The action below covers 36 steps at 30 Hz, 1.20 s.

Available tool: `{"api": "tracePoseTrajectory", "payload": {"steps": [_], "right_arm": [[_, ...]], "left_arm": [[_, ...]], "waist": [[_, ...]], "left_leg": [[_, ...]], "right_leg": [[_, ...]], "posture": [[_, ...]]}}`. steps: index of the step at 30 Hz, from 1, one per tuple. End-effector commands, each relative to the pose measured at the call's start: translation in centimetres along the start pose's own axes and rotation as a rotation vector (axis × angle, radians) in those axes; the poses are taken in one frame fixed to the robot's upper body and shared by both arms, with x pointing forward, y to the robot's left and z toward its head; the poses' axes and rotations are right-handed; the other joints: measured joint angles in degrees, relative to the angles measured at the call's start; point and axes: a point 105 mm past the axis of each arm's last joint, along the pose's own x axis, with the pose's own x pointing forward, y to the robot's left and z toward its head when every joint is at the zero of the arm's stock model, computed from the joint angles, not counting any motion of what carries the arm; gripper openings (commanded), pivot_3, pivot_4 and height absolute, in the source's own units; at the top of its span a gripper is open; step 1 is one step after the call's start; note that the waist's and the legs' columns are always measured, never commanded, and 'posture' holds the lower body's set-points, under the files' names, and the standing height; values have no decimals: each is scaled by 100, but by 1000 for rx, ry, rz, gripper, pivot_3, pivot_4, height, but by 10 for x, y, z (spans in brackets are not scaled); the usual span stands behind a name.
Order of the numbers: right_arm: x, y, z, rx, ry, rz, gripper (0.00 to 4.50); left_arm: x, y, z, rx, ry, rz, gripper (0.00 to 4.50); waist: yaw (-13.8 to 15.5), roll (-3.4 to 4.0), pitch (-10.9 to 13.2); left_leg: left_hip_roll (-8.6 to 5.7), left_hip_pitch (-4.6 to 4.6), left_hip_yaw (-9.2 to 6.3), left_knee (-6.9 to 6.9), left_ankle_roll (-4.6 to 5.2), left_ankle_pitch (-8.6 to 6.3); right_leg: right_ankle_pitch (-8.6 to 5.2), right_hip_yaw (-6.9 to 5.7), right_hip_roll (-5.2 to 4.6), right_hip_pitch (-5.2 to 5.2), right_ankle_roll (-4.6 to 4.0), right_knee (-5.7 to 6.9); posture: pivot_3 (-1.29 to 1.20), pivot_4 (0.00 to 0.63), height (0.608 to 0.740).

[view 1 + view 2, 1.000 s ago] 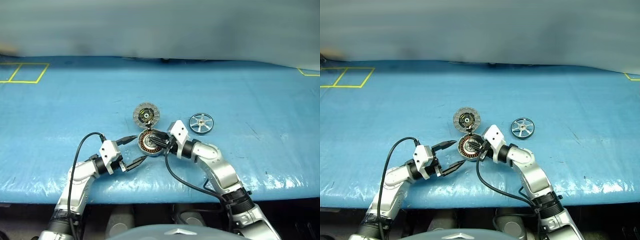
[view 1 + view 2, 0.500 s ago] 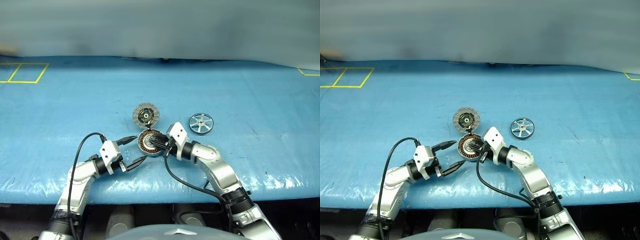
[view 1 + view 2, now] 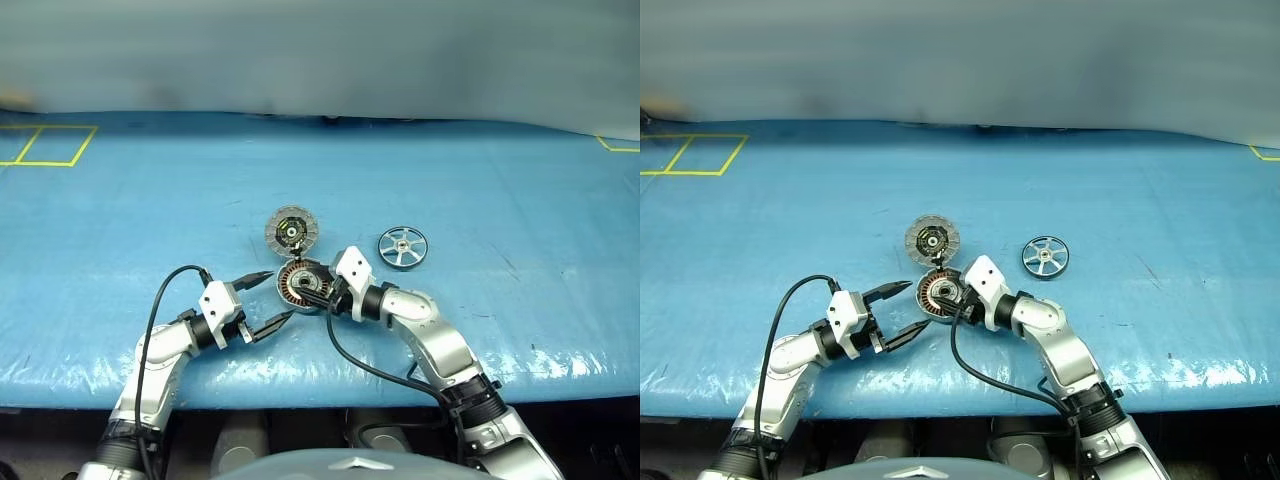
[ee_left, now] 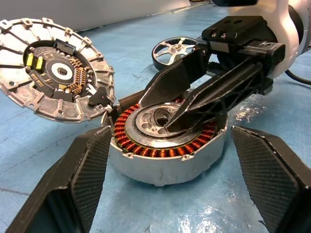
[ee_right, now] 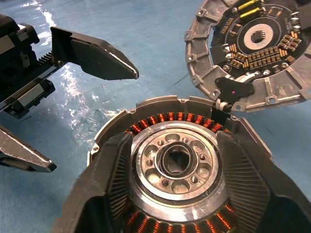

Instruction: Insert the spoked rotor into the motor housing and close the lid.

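The motor housing (image 3: 297, 284), a silver cup ringed with copper windings, sits on the blue mat. Its lid (image 3: 291, 230) lies flipped open behind it, joined at the edge, inner face up. The spoked rotor (image 3: 402, 246) lies flat on the mat to the housing's right, untouched. My right gripper (image 3: 318, 288) reaches over the housing from the right. It is open, its fingers (image 5: 114, 179) spread on either side of the central hub (image 5: 176, 162), and holds nothing. My left gripper (image 3: 279, 295) hovers open just left of the housing, its fingers (image 4: 85, 179) flanking the wall without touching.
Blue mat (image 3: 500, 190) stretches wide on all sides, with its front edge close below the arms. Yellow taped squares (image 3: 45, 145) mark the far left corner. A black cable (image 3: 165, 290) loops off the left wrist.
The right gripper's fingers have spread apart over the housing. The left arm, the lid and the rotor stayed where they were.
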Motion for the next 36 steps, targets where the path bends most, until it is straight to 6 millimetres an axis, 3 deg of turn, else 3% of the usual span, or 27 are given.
{"api": "tracePoseTrajectory", "payload": {"steps": [1,8,11,18,28,36], "right_arm": [[0,-1,11,-7,-48,4,2863],[1,-1,17,34,-86,8,2863],[2,-4,18,38,-86,-7,2276],[2,-6,13,16,-57,-14,12],[4,-2,1,-33,17,7,12],[-3,2,-16,-234,174,25,12]], "left_arm": [[0,0,5,23,-22,1,4151],[0,0,4,24,-16,2,4151],[0,0,3,24,-15,2,4151],[-1,0,2,25,-5,3,4151],[-3,1,0,30,2,17,4151],[-2,-2,-1,23,2,9,4151]], "waist": [[0,0,0],[0,0,0],[-1,0,0],[2,0,0],[0,0,0],[15,-1,-2]], "left_leg": [[0,0,0,0,0,0],[1,0,0,-8,0,0],[1,-1,0,-9,0,0],[1,-2,0,-11,0,0],[1,-3,0,-19,0,0],[1,0,0,-18,0,0]], "right_leg": [[0,0,0,0,0,0],[0,-1,0,-1,0,-5],[0,-1,0,-1,0,-8],[2,-1,0,2,2,-17],[7,-1,-1,4,11,-32],[6,-2,-2,9,10,-37]], "posture": [[0,150,740],[0,150,740],[0,150,740],[0,150,740],[0,150,740],[0,150,740]]}}
